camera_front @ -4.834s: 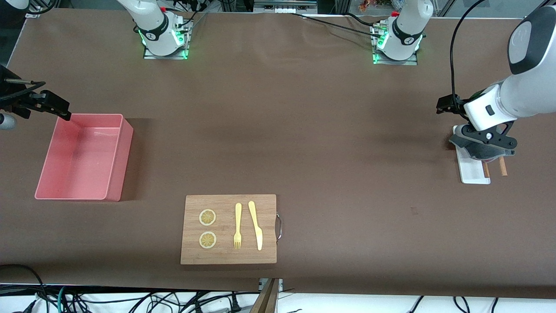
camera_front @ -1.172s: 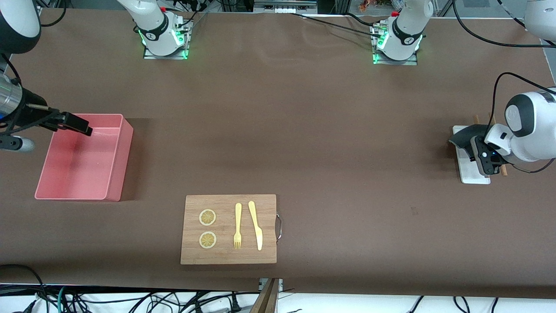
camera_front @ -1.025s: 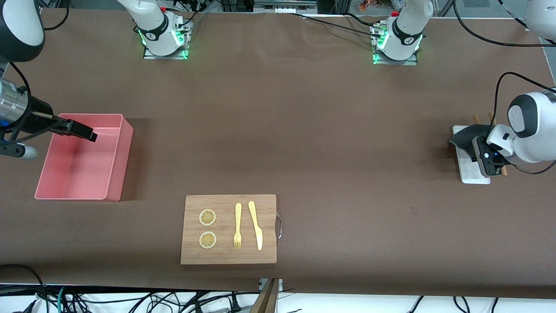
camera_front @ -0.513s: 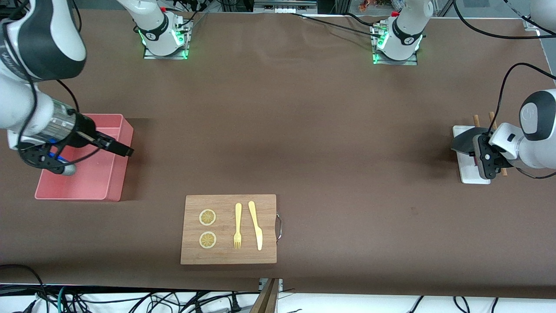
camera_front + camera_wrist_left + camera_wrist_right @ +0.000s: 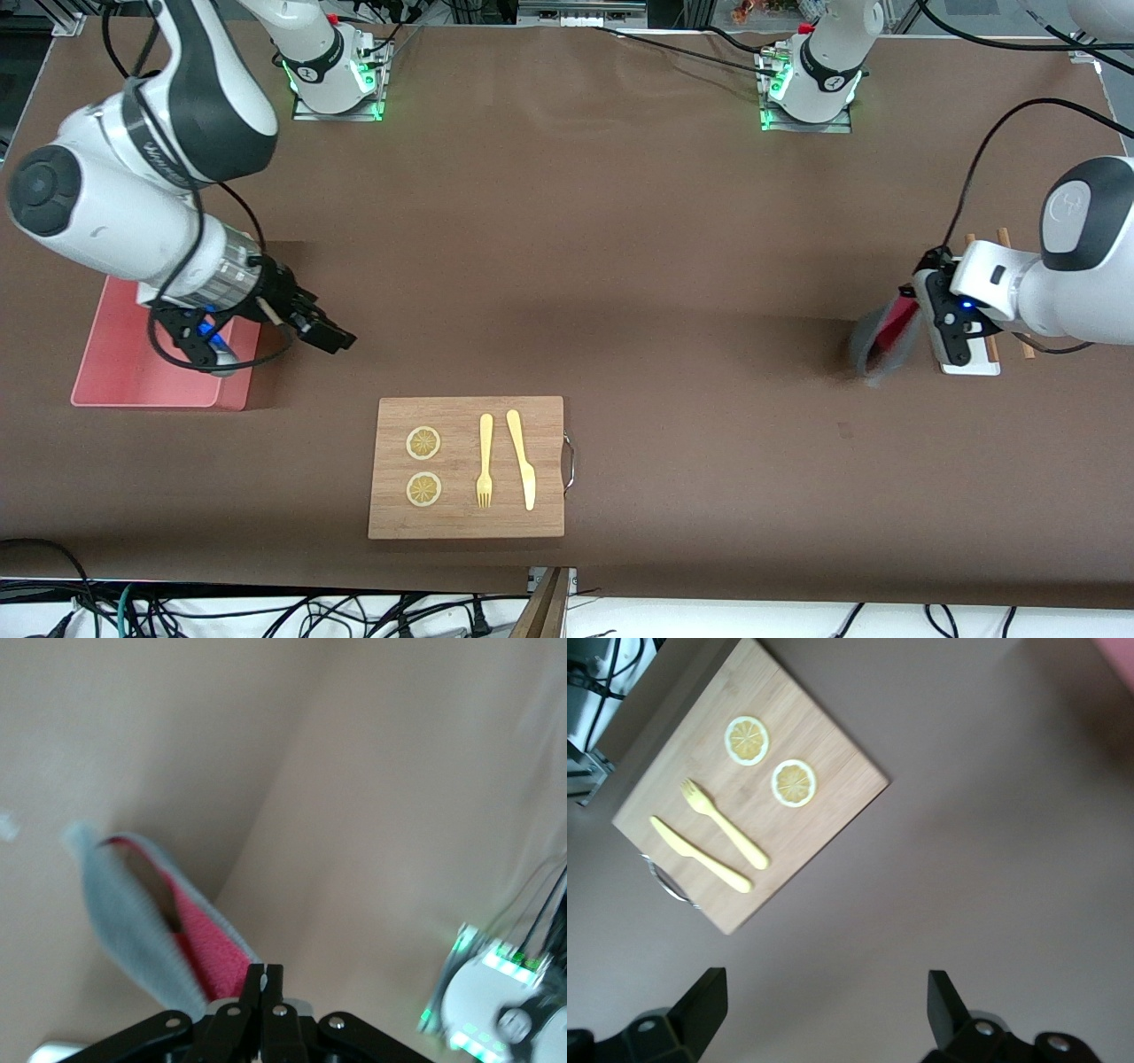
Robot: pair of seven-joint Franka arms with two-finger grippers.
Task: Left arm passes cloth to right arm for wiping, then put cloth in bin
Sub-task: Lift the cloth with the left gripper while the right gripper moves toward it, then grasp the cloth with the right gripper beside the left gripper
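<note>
Brown table [image 5: 567, 266] spans your view, with the pink rectangular plastic bin [image 5: 115, 372] at the right arm's end. Above its inner edge your right gripper [image 5: 323, 328] hangs with jaws spread, empty. Over the left arm's end, your left gripper [image 5: 265, 979] is clenched on the small grey-and-red fabric cloth [image 5: 881, 341], which dangles limp: likely light and floppy, so take the hanging edge

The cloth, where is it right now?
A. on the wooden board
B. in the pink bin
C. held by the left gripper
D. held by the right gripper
C: the left gripper is shut on the cloth, which hangs from it over the table beside the white tray.
</note>
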